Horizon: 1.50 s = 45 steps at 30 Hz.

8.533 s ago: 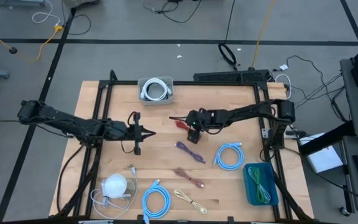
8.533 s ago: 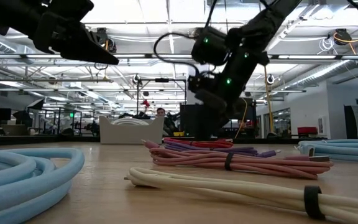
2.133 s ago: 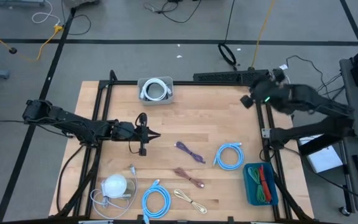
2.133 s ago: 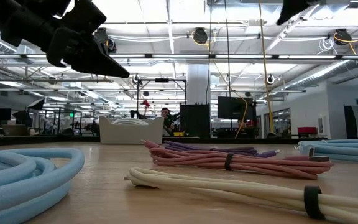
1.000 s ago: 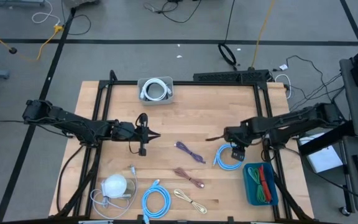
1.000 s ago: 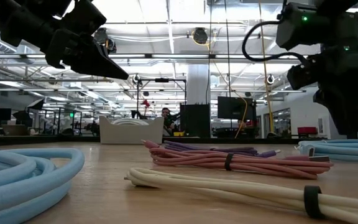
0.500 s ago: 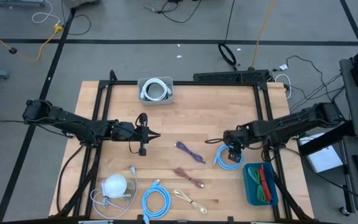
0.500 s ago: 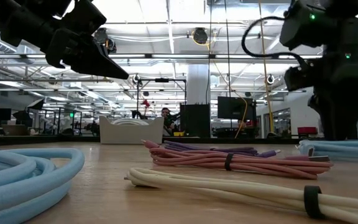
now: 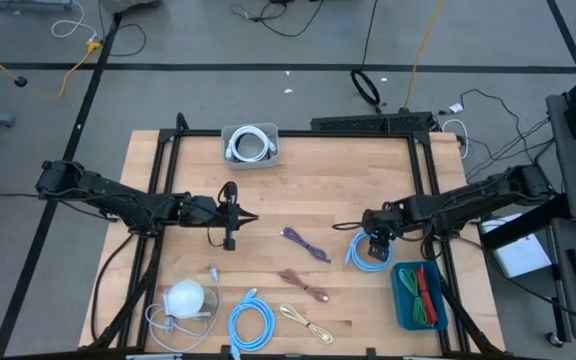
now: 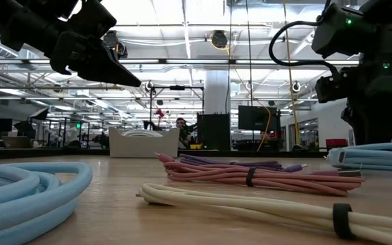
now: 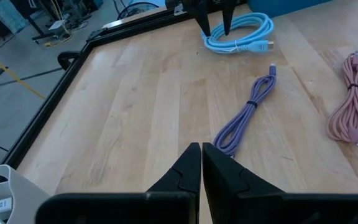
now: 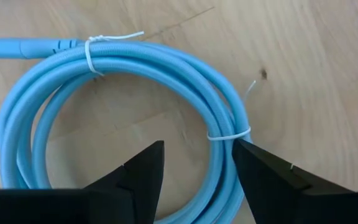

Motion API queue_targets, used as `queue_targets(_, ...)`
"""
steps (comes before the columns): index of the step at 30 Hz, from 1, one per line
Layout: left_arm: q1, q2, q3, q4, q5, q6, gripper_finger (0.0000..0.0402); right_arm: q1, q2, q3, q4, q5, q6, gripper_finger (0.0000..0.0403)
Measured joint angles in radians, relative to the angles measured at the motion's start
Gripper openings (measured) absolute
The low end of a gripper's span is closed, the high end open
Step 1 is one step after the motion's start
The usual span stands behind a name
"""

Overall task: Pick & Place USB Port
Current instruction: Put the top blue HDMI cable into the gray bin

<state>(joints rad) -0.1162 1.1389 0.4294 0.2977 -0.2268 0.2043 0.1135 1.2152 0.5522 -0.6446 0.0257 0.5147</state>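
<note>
A light blue coiled cable lies flat on the table's right side, bound with white ties. My right gripper hangs just over it, pointing down and open. In the right wrist view its gripper has a finger on each side of the coil's strand. My left gripper is shut and waits above the table left of centre, holding nothing. The blue bin at the near right holds a red and a green cable. My right gripper comes at the light blue coil from above, fingers pointing down and standing across the strand by a white tie. One fingertip overlaps the strand; whether it touches I cannot tell. The coil lies on the table.
A purple cable, a pink cable and a cream cable lie in the middle and near part. Another blue coil and a white round object sit near left. A white bin holds a white cable at the far edge.
My right gripper has come down a little over the light blue coil and shifted well toward the table's right, staying open. The left arm has kept still.
</note>
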Motion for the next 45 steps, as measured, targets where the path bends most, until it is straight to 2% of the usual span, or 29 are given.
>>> queue_targets(5,0.000,0.000,0.000,0.001,0.000,0.000,0.0021,0.000,0.001,0.007,-0.006,-0.003,-0.003,0.0179)
queue_targets(13,0.000,0.000,0.000,0.001,0.000,0.001,0.0021,0.007,0.004,0.120,-0.070,0.022,-0.034,0.0176)
queue_targets(21,0.000,0.000,0.000,-0.008,0.013,0.002,0.0021,0.009,0.009,0.122,-0.123,0.032,-0.030,0.0175)
queue_targets(26,0.000,0.000,0.000,-0.008,0.017,0.002,0.0021,0.009,0.011,0.083,-0.138,0.102,-0.050,0.0175)
queue_targets(34,0.000,0.000,0.000,-0.008,0.017,0.001,0.0021,0.009,0.006,-0.043,0.001,0.086,-0.013,0.0172)
queue_targets(37,0.000,0.000,0.000,-0.005,0.017,0.001,0.0021,0.009,0.007,-0.062,0.005,0.081,0.034,0.0154)
queue_targets(41,0.000,0.000,0.000,0.008,0.018,0.001,0.0021,0.010,0.008,-0.063,0.021,0.116,0.087,0.0096)
queue_targets(43,0.000,0.000,0.000,0.013,0.017,-0.003,0.0021,0.010,0.008,-0.064,0.064,0.164,0.121,0.0063)
queue_targets(45,0.001,0.000,0.000,0.021,0.017,-0.016,0.0021,0.009,0.009,-0.058,0.121,0.232,0.137,0.0050)
